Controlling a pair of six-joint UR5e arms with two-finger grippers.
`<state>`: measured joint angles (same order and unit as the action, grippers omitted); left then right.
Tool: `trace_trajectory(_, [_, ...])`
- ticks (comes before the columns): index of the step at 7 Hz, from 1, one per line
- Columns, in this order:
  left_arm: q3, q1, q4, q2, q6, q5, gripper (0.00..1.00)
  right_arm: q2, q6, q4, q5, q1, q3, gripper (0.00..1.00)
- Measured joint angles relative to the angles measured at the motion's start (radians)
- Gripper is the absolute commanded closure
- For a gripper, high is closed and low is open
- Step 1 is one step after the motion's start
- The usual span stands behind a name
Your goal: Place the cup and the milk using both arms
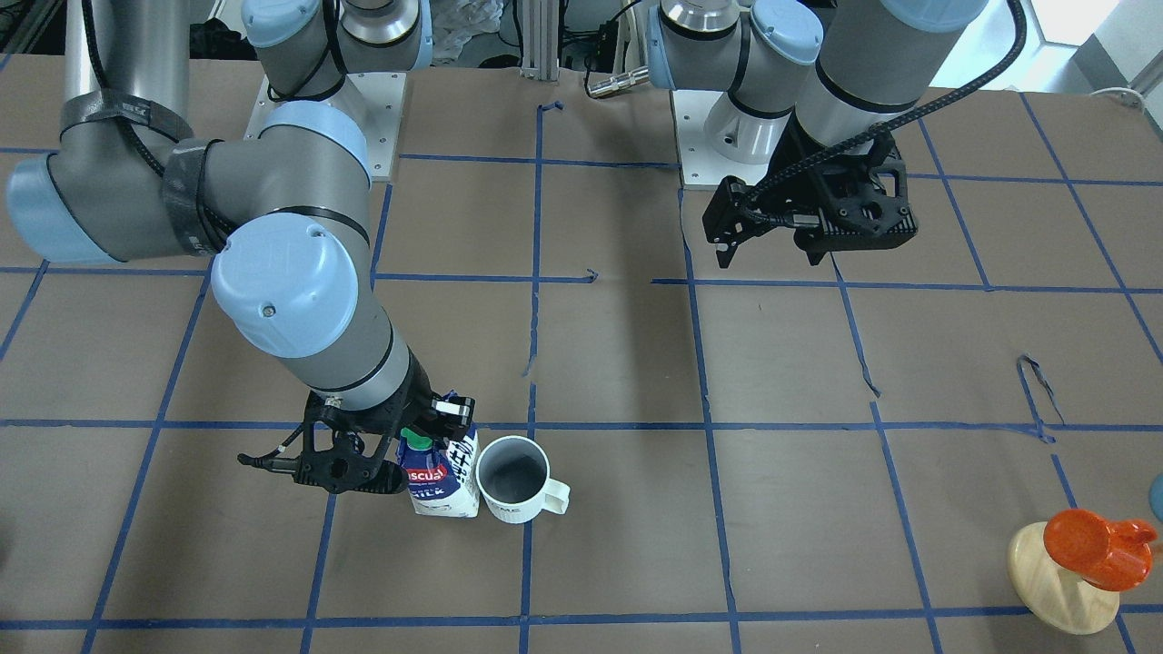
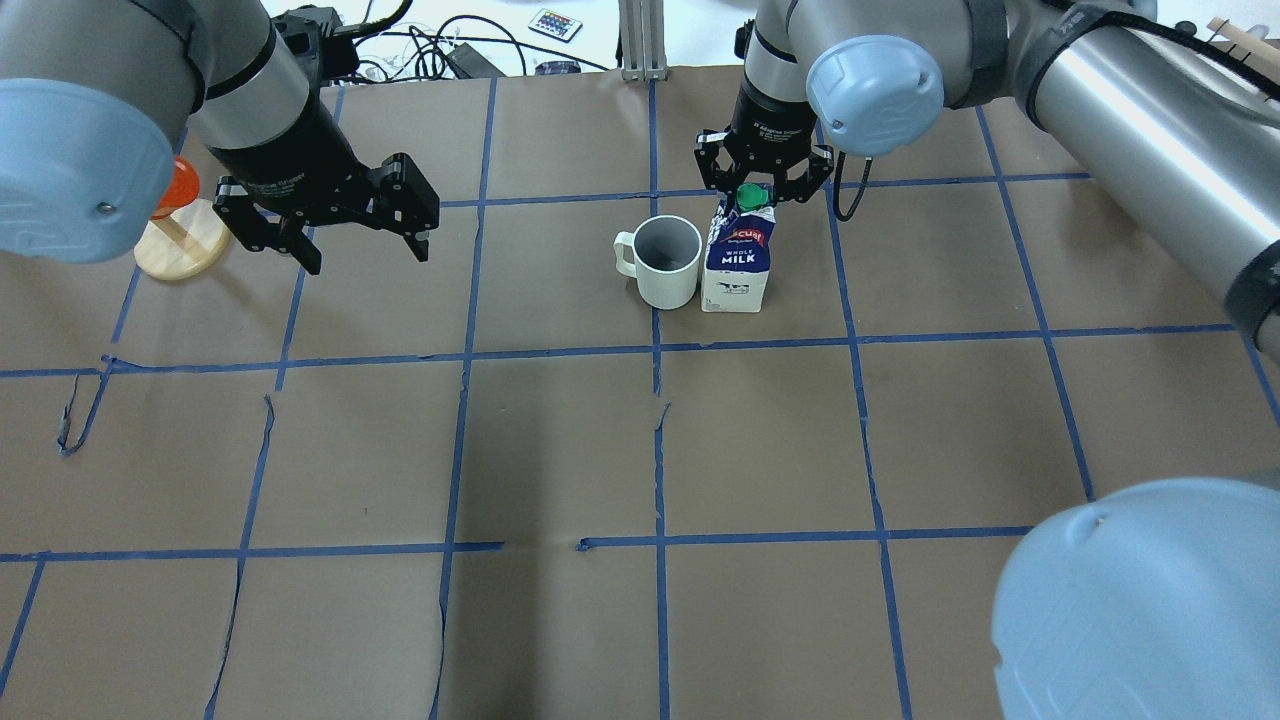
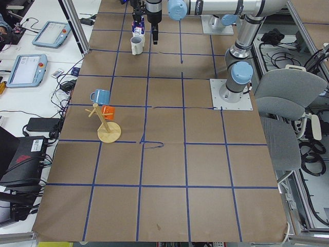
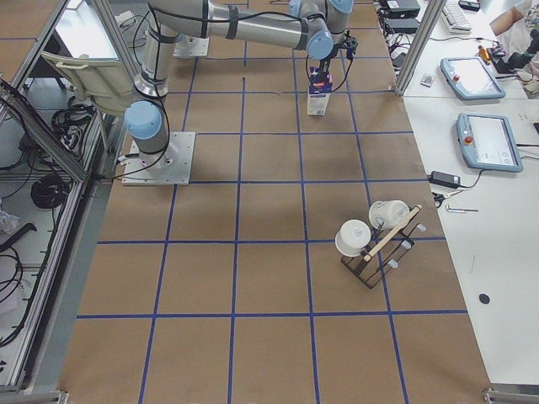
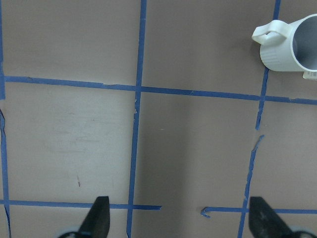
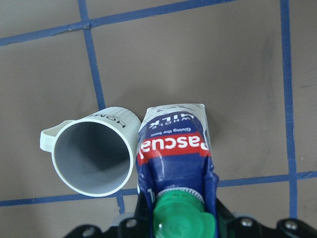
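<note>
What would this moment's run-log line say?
left end effector: open, empty | right end effector: shut on milk | milk: upright beside cup

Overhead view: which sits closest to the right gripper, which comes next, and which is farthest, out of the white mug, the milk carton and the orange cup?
1. Milk carton, between the right gripper's fingers.
2. White mug, just left of the carton.
3. Orange cup, at the view's far left.

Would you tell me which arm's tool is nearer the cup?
Right. The right tool is at the milk beside the cup; the left tool hovers far off on its handle side.
</note>
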<state>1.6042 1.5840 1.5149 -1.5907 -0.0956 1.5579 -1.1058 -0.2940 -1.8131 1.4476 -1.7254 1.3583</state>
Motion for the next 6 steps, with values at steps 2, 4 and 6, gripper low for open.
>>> trace_trajectory(2, [-0.002, -0.001, -0.001, 0.001, 0.004, 0.004, 0.00, 0.007, 0.000, 0.000, -0.004, 0.000, -0.006, 0.20])
trace_trajectory(4, [0.000, -0.001, -0.001, 0.001, 0.005, 0.004, 0.00, 0.008, -0.002, -0.001, -0.004, 0.000, -0.006, 0.00])
trace_trajectory(6, [0.001, -0.001, -0.001, 0.002, 0.005, 0.005, 0.00, 0.005, -0.002, 0.002, 0.000, 0.002, -0.006, 0.00])
